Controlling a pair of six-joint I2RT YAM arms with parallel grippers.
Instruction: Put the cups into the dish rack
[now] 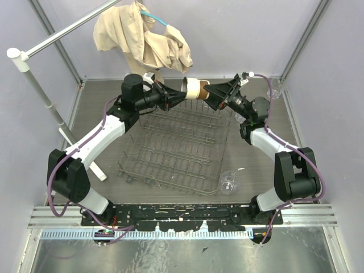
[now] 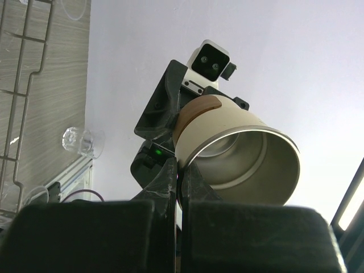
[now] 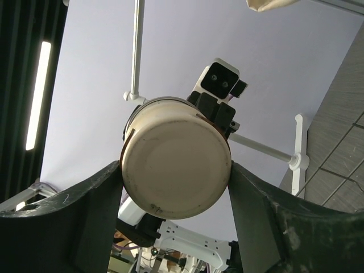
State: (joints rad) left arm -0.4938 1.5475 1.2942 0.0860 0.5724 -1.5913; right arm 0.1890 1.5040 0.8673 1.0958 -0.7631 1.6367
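- Meeting above the far edge of the dish rack (image 1: 170, 151), the two arms are seen from overhead with a tan cup (image 1: 193, 88) held in the air between them.
- The tan cup is turned on its side. Its open mouth is pointed towards the left claw (image 1: 175, 95) and its flat base towards the right claw (image 1: 211, 94).
- In the left wrist view, the left claw (image 2: 181, 170) is shown almost fully closed. The rim of the tan cup (image 2: 244, 153) is pinched between its fingers at the lowest part of the mouth.
- In the right wrist view, the right claw (image 3: 176, 170) is shown spread wide. The base end of the tan cup (image 3: 176, 159) is flanked by both fingers (image 3: 96, 205), which appear to be pressed against its sides.
- The dish rack is set on a grey bench (image 1: 94, 105), below the raised cup.
- A clear tumbler (image 1: 228, 183) is seen on the bench at the near right corner of the dish rack. It cannot be told whether the wire is touched by it.
- A second clear tumbler (image 1: 274, 90) is placed at the far right corner of the bench, well apart from the dish rack.
- A third clear tumbler (image 1: 241, 116) is partly hidden beside the right arm.
- A beige cloth (image 1: 145, 37) is hung on a blue hanger (image 1: 57, 34) beyond the far edge of the bench.
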